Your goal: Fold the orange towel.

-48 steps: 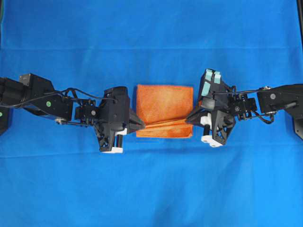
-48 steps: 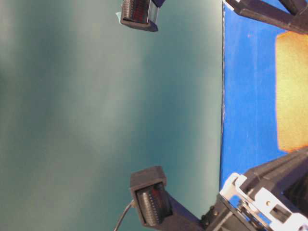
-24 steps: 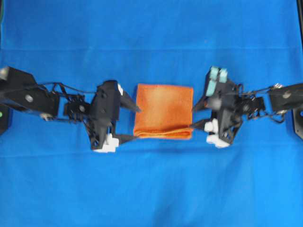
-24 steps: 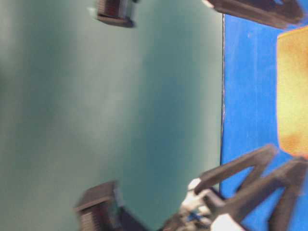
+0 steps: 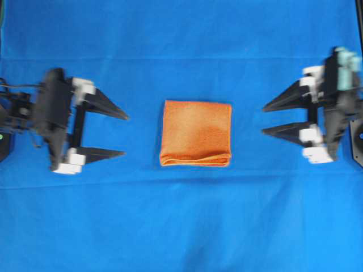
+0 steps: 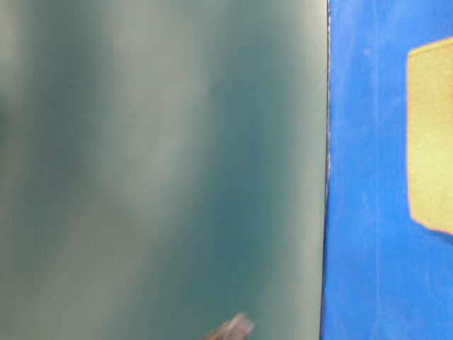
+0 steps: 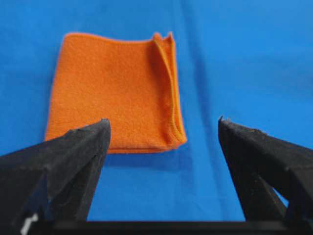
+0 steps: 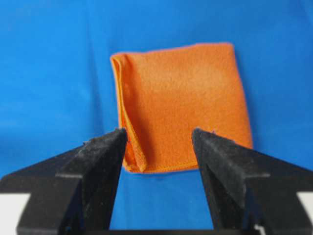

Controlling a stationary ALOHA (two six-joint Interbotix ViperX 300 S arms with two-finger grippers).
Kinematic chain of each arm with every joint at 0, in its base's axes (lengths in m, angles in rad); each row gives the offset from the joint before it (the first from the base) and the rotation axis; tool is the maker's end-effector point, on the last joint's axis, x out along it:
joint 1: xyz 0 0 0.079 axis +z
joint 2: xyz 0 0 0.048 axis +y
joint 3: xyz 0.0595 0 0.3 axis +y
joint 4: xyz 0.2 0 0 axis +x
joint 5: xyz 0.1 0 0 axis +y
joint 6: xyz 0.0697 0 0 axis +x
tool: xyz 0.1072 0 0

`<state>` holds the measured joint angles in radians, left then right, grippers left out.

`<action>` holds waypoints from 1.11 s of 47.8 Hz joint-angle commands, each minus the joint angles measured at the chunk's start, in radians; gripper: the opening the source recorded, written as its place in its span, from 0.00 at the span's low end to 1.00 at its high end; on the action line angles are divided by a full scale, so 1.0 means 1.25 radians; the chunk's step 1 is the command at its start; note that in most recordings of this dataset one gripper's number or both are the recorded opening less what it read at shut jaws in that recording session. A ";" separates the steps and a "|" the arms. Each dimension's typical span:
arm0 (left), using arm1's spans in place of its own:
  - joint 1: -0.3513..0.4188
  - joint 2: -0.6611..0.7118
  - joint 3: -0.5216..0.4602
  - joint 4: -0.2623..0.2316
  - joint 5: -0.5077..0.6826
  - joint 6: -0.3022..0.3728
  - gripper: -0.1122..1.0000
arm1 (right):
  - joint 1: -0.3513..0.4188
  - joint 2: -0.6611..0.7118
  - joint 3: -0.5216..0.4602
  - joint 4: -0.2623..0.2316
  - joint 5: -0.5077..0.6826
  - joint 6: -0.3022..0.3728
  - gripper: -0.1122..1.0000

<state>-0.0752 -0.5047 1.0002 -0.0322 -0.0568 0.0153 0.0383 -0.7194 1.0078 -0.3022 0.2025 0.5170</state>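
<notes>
Left gripper [image 5: 125, 136] and right gripper [image 5: 263, 119] face each other tip to tip, well apart, each with jaws spread wide and empty, fingers level, arms drawn back toward their bases.

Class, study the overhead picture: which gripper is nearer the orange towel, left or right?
Right, narrowly. The right gripper stands open just off the orange towel's right edge; the left gripper, also open, sits slightly farther off its left edge. Neither touches it.
</notes>
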 commanded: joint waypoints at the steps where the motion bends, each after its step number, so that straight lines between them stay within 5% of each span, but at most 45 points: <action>1: -0.002 -0.096 0.034 0.000 -0.002 0.002 0.86 | 0.001 -0.070 0.009 -0.015 0.007 -0.001 0.64; 23: 0.034 -0.468 0.236 0.004 0.018 0.009 0.86 | 0.001 -0.295 0.171 -0.060 0.007 -0.001 0.64; 53: 0.075 -0.523 0.315 0.004 0.016 0.010 0.86 | -0.012 -0.293 0.242 -0.060 -0.075 0.006 0.64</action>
<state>0.0169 -1.1658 1.4051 -0.0307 -0.0291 0.0261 0.0276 -1.0968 1.3238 -0.3758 0.1197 0.5231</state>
